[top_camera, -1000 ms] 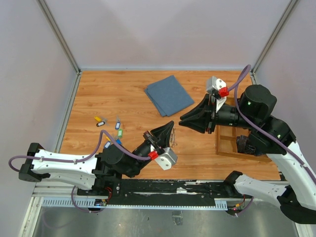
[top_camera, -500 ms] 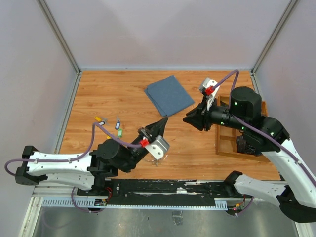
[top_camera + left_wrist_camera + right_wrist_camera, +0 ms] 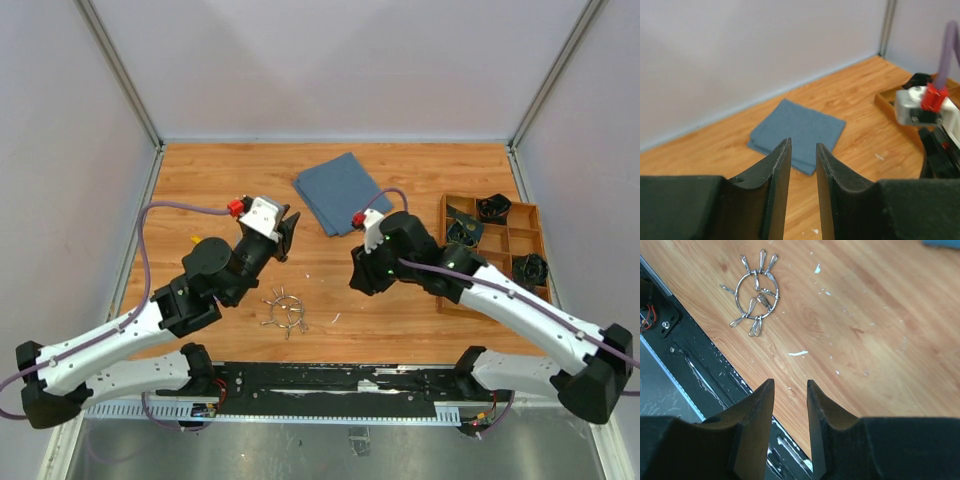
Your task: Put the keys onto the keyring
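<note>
Lying flat on the table (image 3: 200, 180) near its front edge, the keyring (image 3: 760, 299) looks light, stiff and slippery, best pinched on bare wire; left gripper (image 3: 802, 146) and right gripper (image 3: 790, 383) both stand parted, empty.

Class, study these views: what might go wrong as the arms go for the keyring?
The keyring lies flat on the table, clips splayed around it; an end effector might pinch a clip or just push it toward the near edge. The left end effector and right end effector both hang empty close together; reaching at once, they might collide.
</note>
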